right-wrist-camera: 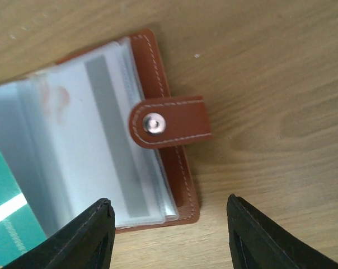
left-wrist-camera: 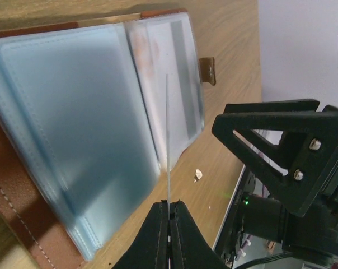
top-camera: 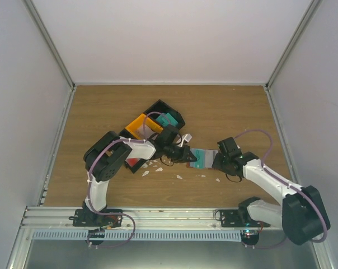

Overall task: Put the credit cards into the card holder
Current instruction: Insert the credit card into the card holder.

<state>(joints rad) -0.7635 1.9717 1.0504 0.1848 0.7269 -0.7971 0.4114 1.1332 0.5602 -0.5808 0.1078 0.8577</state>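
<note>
The card holder (top-camera: 202, 158) lies open on the table, brown outside with light blue sleeves (left-wrist-camera: 74, 112), its snap tab (right-wrist-camera: 169, 120) folded over. A white card with a grey stripe (right-wrist-camera: 102, 157) sits in a sleeve. My left gripper (left-wrist-camera: 169, 210) is shut on a thin card (left-wrist-camera: 167, 140), seen edge-on, its far end at the sleeves. A teal card (right-wrist-camera: 6, 218) shows at the holder's lower left. My right gripper (right-wrist-camera: 172, 227) is open, its fingers (right-wrist-camera: 96, 235) straddling the holder's corner. It also shows in the top view (top-camera: 219, 159).
A black-and-orange tray (top-camera: 141, 124) stands behind the left arm with teal cards (top-camera: 169, 119) in it. A red-and-white card (top-camera: 135, 162) lies under the left arm. Small white scraps (top-camera: 179, 177) dot the wood near the holder.
</note>
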